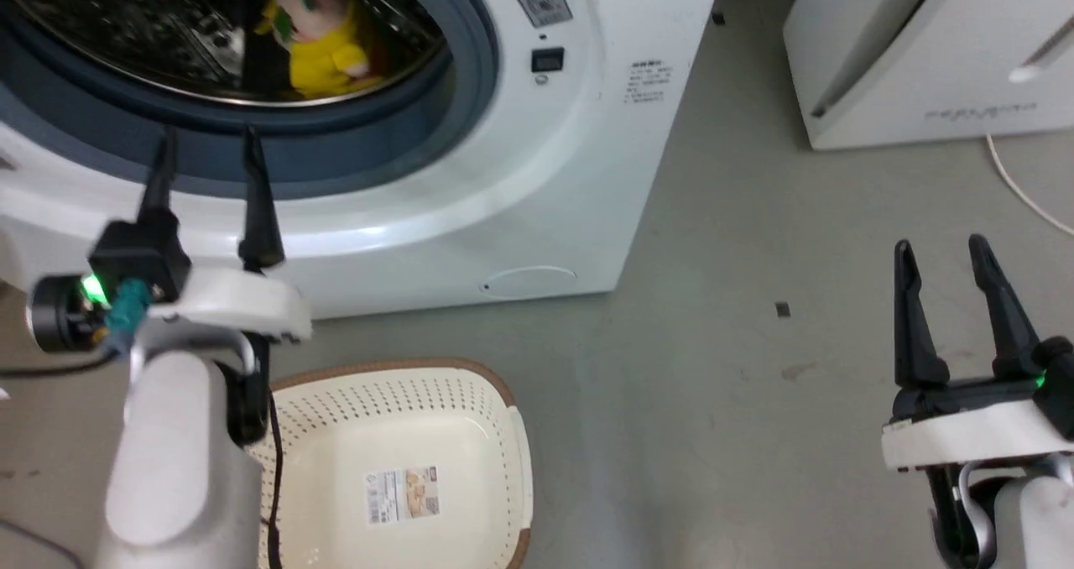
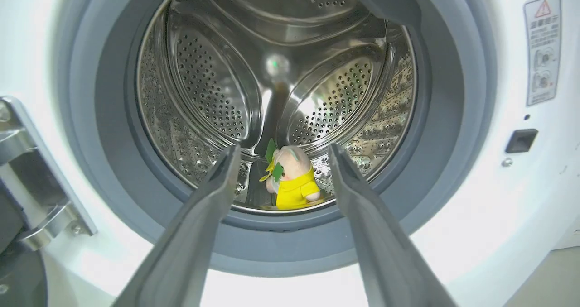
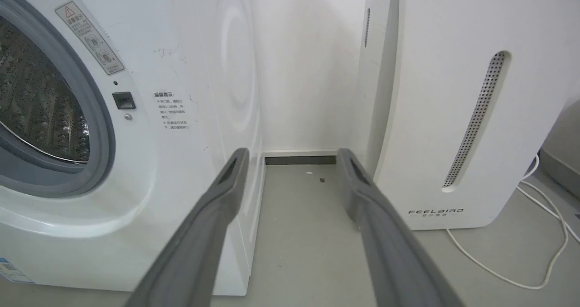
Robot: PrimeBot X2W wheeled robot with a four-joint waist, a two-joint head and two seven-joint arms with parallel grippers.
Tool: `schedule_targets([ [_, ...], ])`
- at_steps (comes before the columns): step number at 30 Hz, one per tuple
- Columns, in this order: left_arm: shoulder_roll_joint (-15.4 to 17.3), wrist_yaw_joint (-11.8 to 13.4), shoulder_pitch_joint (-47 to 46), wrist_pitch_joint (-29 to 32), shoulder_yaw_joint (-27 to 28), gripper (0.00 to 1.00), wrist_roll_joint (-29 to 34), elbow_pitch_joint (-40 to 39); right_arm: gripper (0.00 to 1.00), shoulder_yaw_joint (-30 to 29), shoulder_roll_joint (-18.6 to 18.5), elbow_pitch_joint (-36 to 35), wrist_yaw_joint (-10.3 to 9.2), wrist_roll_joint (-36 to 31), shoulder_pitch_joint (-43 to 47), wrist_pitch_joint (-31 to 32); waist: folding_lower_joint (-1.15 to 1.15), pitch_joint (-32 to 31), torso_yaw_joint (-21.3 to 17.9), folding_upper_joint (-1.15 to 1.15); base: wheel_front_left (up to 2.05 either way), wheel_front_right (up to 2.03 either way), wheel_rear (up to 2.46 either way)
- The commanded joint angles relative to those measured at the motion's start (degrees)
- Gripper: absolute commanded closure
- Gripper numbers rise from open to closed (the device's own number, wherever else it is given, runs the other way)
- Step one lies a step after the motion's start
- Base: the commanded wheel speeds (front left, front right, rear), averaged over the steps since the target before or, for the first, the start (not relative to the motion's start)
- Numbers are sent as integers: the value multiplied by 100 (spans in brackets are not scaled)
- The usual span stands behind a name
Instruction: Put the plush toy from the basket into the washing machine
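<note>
At the bottom of the drum (image 2: pixel 217 85) of the washing machine (image 1: pixel 537 174), the plush toy (image 2: pixel 292 179) sits upright, yellow body down and pink head up. It is close to the front lip, just behind the grey rubber ring (image 2: pixel 453 117), and nothing grips it.

Just outside the machine's opening, low and in front of the ring, the left gripper (image 1: pixel 208 145) points into the drum. Its fingers are spread wide and hold nothing, and the wrist view frames the toy between them, well beyond the tips.

On the floor in front of the machine, under the left arm, the basket (image 1: pixel 377 366) has a paper label (image 1: pixel 403 493) on its bottom and no toy in it. Off to the machine's right, over bare floor, the right gripper (image 1: pixel 940 250) is likewise spread and empty.

The placing looks done, so the step in hand is probably getting the left arm clear. It would go best drawn straight back along the line of its fingers, left apart so they cannot pinch the ring. The toy sits so near the lip that a brush could tip it out. The metal hinge (image 2: pixel 41 180) at the left of the opening and the basket rim below are the other things to avoid.
</note>
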Motion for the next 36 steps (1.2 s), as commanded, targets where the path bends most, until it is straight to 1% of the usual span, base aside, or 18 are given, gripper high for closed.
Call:
schedule_targets([
  [1,-41,-54,196,-25,-20,0,39,-63,0,23,-5,-1,-5,-33,111,-23,1,-253,165,0,0,0,0],
  [4,-87,-138,457,-25,18,0,14,-107,0,50,-5,-9,-5,-53,237,-23,1,-446,261,0,0,0,0],
  [10,-255,-225,1053,-25,71,0,-18,-280,0,123,-5,-110,-5,74,486,-23,1,-833,425,0,0,0,0],
  [20,-441,-342,2006,-25,-74,0,64,-419,0,248,-5,-186,-5,271,976,-23,1,-1419,683,0,0,0,0],
  [27,-502,-345,2331,-25,-86,0,23,-426,0,251,-5,-242,-5,375,1185,-23,1,-1599,835,0,0,0,0],
  [35,-535,-353,2410,-25,-164,0,16,-458,0,226,-5,-258,-5,365,1261,-23,1,-1628,955,0,0,0,0],
  [36,-532,-341,2349,0,-160,100,15,-439,100,234,1,-234,-1,362,1183,0,1,-1628,956,0,0,0,0],
])
